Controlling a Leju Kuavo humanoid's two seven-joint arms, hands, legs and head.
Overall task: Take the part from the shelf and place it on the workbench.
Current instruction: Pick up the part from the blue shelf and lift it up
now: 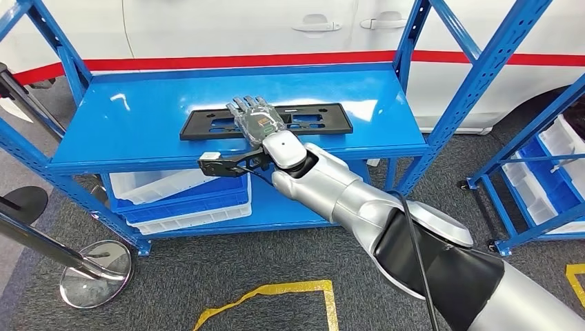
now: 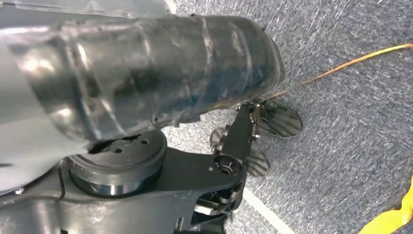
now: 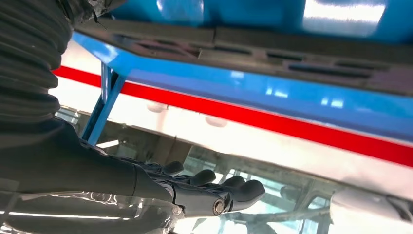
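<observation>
Spanning most of the head view, the blue shelf [image 1: 138,117] has bare surface left, right and behind the part, with blue uprights at its corners and a white car [image 1: 227,27] with a red stripe close behind. Black flat part [image 1: 314,118] lies lengthwise mid-shelf, close to the front edge; its middle is hidden under the hand. Right hand [image 1: 255,118] lies flat over the part, fingers stretched forward and slightly apart, nothing gripped; contact cannot be judged. White and blue bins [image 1: 179,196] sit on the lower level, partly cut off by the shelf edge.
</observation>
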